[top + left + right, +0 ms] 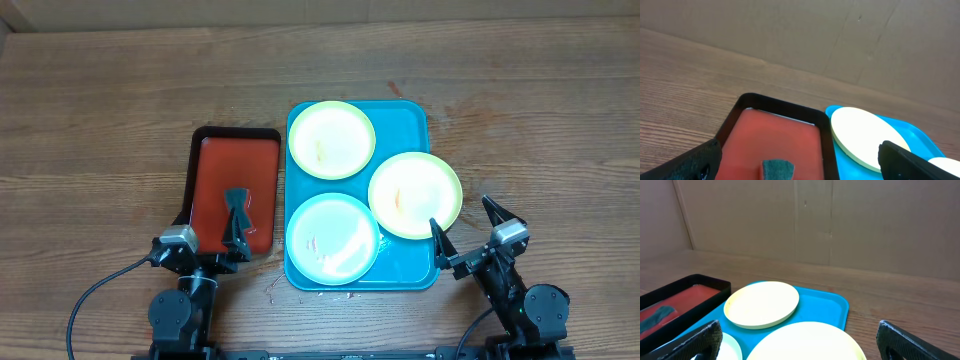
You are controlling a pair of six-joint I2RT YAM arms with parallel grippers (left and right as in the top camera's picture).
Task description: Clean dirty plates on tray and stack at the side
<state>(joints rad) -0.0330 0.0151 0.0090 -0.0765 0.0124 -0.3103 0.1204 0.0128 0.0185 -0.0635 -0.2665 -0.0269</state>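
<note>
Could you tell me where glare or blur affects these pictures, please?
Overhead: glare washes out the three plates, leaving their smears faint, while the tray and table are evenly lit. Left wrist and right wrist: the dark fingers at the bottom corners look soft and out of focus.

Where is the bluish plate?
In the overhead view, the bluish plate sits in the turquoise tray's near-left corner, closest to the robot, right beside the red tray.
</note>
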